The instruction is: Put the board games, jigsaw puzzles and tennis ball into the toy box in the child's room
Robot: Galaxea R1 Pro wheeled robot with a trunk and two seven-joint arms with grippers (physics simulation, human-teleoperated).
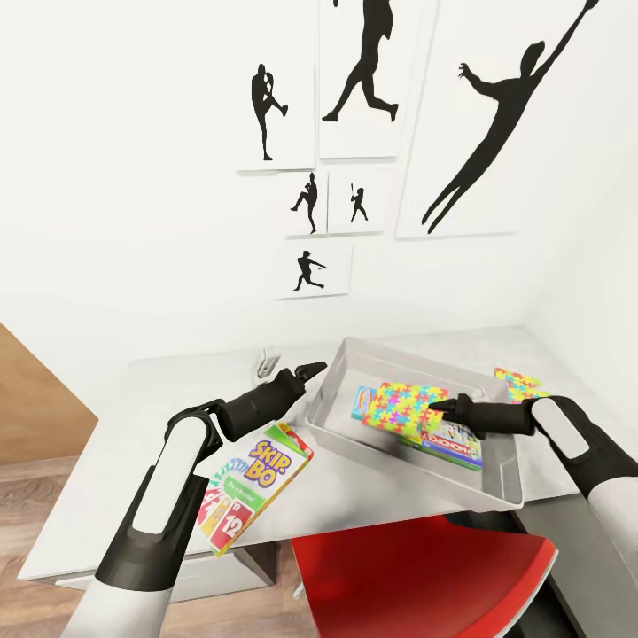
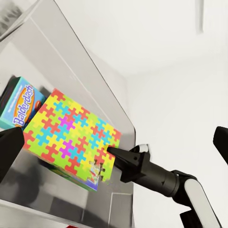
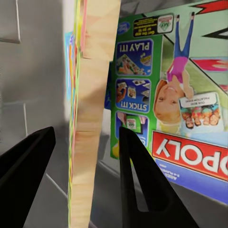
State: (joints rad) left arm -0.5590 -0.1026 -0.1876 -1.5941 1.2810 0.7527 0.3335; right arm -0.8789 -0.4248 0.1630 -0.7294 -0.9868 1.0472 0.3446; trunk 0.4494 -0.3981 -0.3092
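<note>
You had the right gripper [image 1: 440,408] over the toy box [image 1: 337,416], with a jigsaw puzzle [image 1: 406,406] standing on edge between its jaws. In the right wrist view the two dark fingers [image 3: 137,185] flanked the puzzle's thin cardboard edge with daylight on both sides, so the jaws were apart, not clamped on it. Whether a pad touched it, I could not tell.

The puzzle was inside the toy box, tilted against the Monopoly box [image 1: 456,440], with a blue Balderdash box [image 2: 21,102] behind it. To finish this release well, you needed to draw the gripper straight back along the fingers, not sideways, so the puzzle tipped flat inside the toy box rather than over its rim.

The left gripper [image 1: 317,366] hung just outside the toy box's left side, nearer its far-left corner, its jaws apart around nothing. The Skip-Bo box [image 1: 252,474] lay on the desk [image 1: 106,478] beside the toy box, overhanging the desk's front edge. A second jigsaw puzzle [image 1: 521,383] lay beyond the toy box's far side.
</note>
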